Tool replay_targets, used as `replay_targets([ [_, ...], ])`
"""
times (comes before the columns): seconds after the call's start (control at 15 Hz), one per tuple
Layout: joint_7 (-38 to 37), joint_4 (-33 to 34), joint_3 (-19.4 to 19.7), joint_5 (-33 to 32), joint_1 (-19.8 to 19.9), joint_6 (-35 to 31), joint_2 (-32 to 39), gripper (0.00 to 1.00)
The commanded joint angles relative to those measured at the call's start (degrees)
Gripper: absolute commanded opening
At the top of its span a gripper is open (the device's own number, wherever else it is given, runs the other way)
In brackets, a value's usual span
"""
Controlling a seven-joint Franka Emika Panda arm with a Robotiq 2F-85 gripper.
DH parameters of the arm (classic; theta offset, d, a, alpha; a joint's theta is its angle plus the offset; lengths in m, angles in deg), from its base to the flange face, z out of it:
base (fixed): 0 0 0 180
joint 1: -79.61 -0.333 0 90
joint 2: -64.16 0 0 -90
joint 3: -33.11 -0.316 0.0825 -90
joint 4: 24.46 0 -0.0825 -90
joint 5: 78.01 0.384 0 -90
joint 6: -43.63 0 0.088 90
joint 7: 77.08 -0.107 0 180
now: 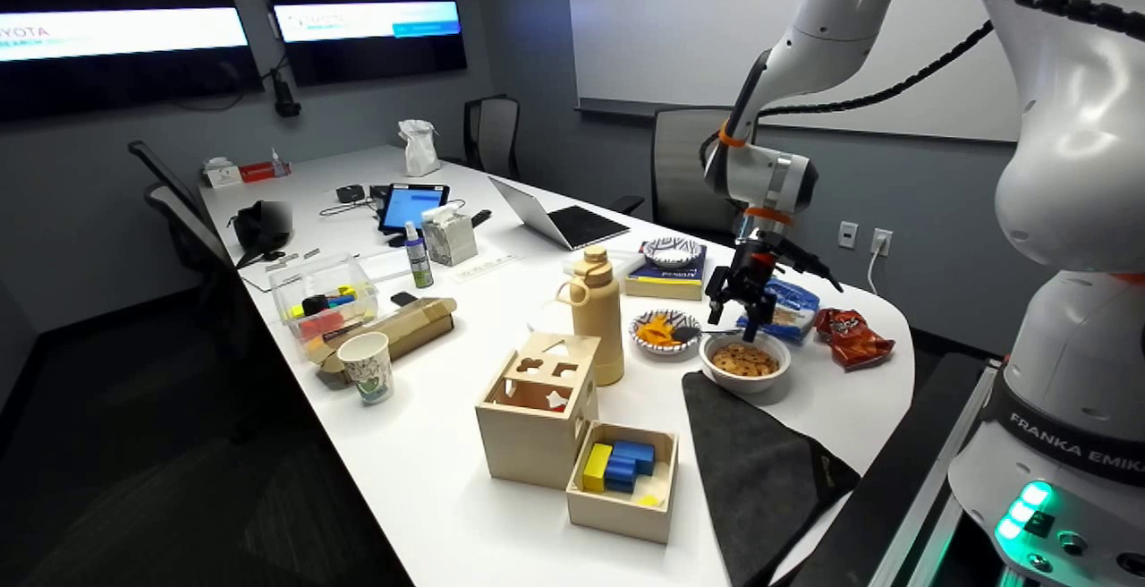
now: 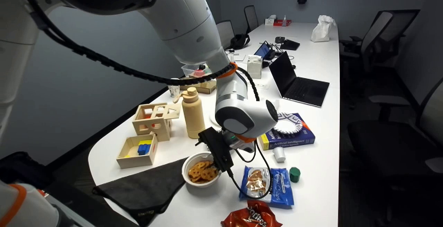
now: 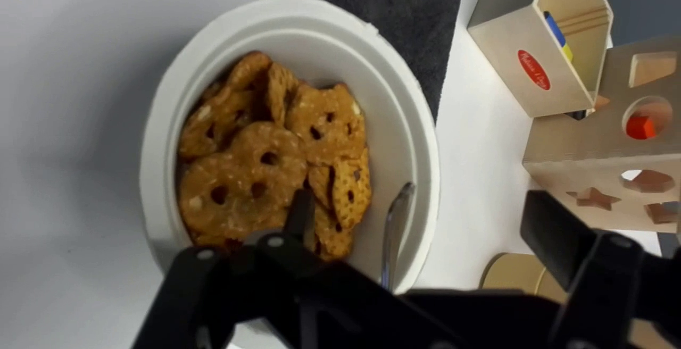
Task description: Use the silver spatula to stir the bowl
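In the wrist view we see the silver spatula as a thin shining strip, in front of the inner wall of the white bowl. Its rounded end points to the top of that view, and the long axis is almost vertical there, the upper part leaning a little to the right. The lower part goes behind the hand. We cannot tell if the metal touches the wall or only passes above it. In an exterior view the long axis lies nearly level, and a wider, dark part reaches over the patterned bowl.

The hand is released: we see its fingers well apart, one of them over the brown crisps, with the spatula showing between them in the wrist view.

About the room for moving, the patterned bowl is very near to the white one, so the gap is narrow. The dark cloth comes just beside the white bowl, and the blue bag is near on another side. Between the cloth and the red bag, a white stretch of counter goes from the bowl to the curved edge. The beige bottle stands well apart from the hand.
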Motion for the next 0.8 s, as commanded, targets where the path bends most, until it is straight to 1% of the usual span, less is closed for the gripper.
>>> replay_targets([
  [0.0, 0.87, 3.09, -0.29, 2.18, 1.44, 4.26, 2.77, 1.00],
  [0.33, 0.95, 4.84, -0.22, 3.56, 1.65, 7.40, 4.78, 1.00],
  [0.4, 0.96, 4.91, -0.14, 3.88, 1.60, 7.76, 4.90, 0.91],
  [0.47, 0.96, 5.03, -0.04, 4.13, 1.55, 8.18, 5.02, 0.74],
  [0.73, 1.13, 5.61, 0.29, 5.01, 1.71, 9.26, 5.44, 0.42],
])
